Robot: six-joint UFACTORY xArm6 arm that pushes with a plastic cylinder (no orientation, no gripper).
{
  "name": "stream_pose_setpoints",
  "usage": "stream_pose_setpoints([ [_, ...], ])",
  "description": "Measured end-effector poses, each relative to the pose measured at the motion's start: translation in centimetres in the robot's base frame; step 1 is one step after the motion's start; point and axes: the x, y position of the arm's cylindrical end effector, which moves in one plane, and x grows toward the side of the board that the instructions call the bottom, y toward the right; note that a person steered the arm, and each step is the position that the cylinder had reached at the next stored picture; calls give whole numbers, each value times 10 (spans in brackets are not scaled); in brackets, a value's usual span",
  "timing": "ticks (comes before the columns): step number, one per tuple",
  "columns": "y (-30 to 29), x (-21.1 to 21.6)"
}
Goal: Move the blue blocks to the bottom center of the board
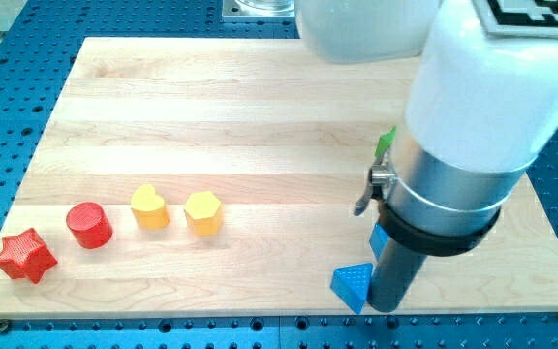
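A blue triangular block (353, 284) lies near the view's bottom edge of the wooden board (240, 116), right of centre. A second blue block (379, 238) shows only as a small piece just above it, mostly hidden behind the arm. My tip (385, 307) rests on the board right against the triangular block's right side. The wide dark rod and the arm's white body cover the board's right part.
A red star (25, 256), a red cylinder (89, 225), a yellow heart (149, 206) and a yellow hexagon (203, 212) stand in a row at the view's lower left. A green block (386, 143) peeks out beside the arm at right.
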Motion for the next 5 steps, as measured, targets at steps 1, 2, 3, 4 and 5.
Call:
stream_pose_setpoints([
  [1,3,-2],
  [2,-17,-2],
  [3,-37,-2],
  [4,-42,-4],
  [5,-43,-14],
])
